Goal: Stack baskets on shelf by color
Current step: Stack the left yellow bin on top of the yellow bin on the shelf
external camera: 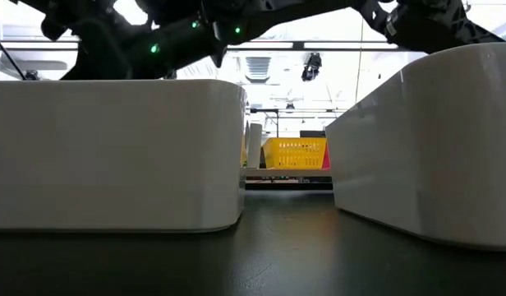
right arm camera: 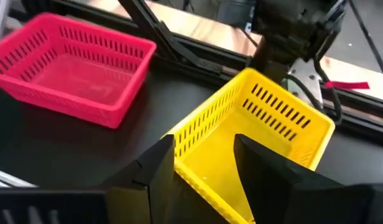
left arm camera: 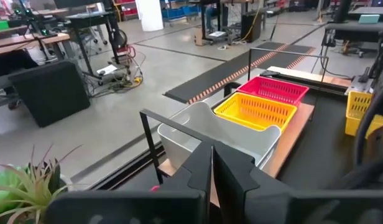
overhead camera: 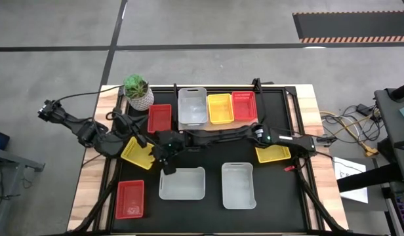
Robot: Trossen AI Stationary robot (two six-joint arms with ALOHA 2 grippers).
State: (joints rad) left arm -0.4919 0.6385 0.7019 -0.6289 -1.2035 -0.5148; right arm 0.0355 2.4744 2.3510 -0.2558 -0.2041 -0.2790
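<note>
The shelf (overhead camera: 236, 124) holds a pale grey-white basket (overhead camera: 192, 106), a yellow basket (overhead camera: 220, 108) and a red basket (overhead camera: 244, 105) side by side. A red basket (overhead camera: 159, 118) lies just left of the shelf. A tilted yellow basket (overhead camera: 138, 152) lies at the left; my right gripper (right arm camera: 207, 168) is open, its fingers astride this yellow basket's (right arm camera: 266, 124) near wall. My left gripper (left arm camera: 211, 177) is shut, in the air left of the shelf, pointing toward the shelf's grey-white basket. On the mat lie two grey-white baskets (overhead camera: 182, 183) (overhead camera: 238, 185), a red basket (overhead camera: 130, 198) and a yellow basket (overhead camera: 273, 153).
A green plant in a white pot (overhead camera: 138, 92) stands at the back left beside the red basket. The right arm reaches across the mat's middle. The two grey-white baskets (external camera: 113, 152) (external camera: 434, 148) fill the low view's foreground, with the shelf's yellow basket (external camera: 298, 154) between them.
</note>
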